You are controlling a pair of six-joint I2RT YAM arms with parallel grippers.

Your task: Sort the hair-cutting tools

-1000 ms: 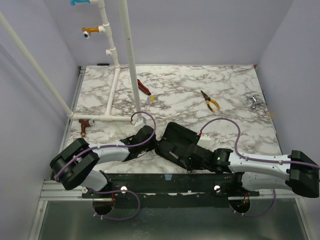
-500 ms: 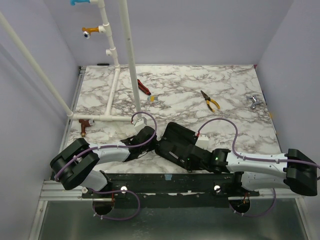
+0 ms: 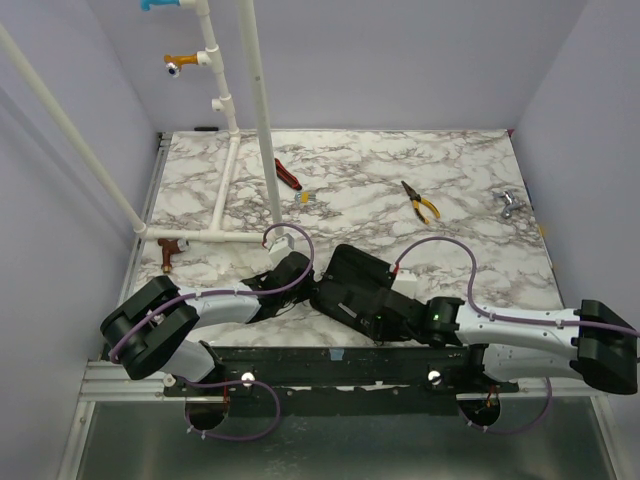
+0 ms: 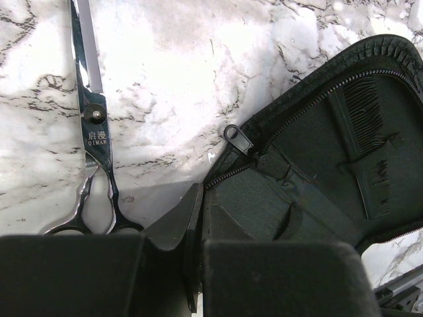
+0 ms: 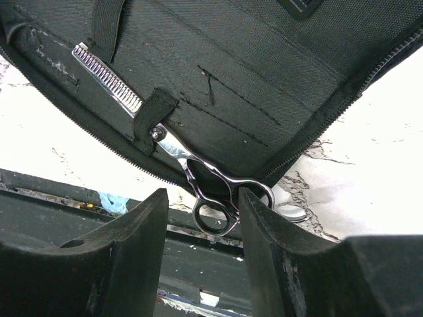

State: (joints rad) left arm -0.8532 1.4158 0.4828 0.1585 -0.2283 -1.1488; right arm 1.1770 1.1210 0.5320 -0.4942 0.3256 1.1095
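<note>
An open black zip case [image 3: 352, 283] lies near the table's front edge. In the left wrist view, one silver scissors [image 4: 92, 125] lies on the marble left of the case [image 4: 310, 185], and the black comb [image 4: 370, 152] sits in a case pocket. My left gripper [image 4: 200, 198] is shut on the case's edge. In the right wrist view, a silver toothed scissors [image 5: 173, 146] is tucked under an elastic strap inside the case [image 5: 264, 72]. My right gripper [image 5: 203, 198] is open, with the scissors' finger rings between its fingers.
Yellow-handled pliers [image 3: 421, 201] and a red-and-black tool [image 3: 288, 175] lie at the back of the marble table. White pipes [image 3: 262, 120] stand at the left, with a brown fitting [image 3: 166, 255] beside them. A small silver fitting [image 3: 509, 204] lies at the far right.
My right arm stayed nearly in place along the front edge. The left arm and the case have not visibly moved.
</note>
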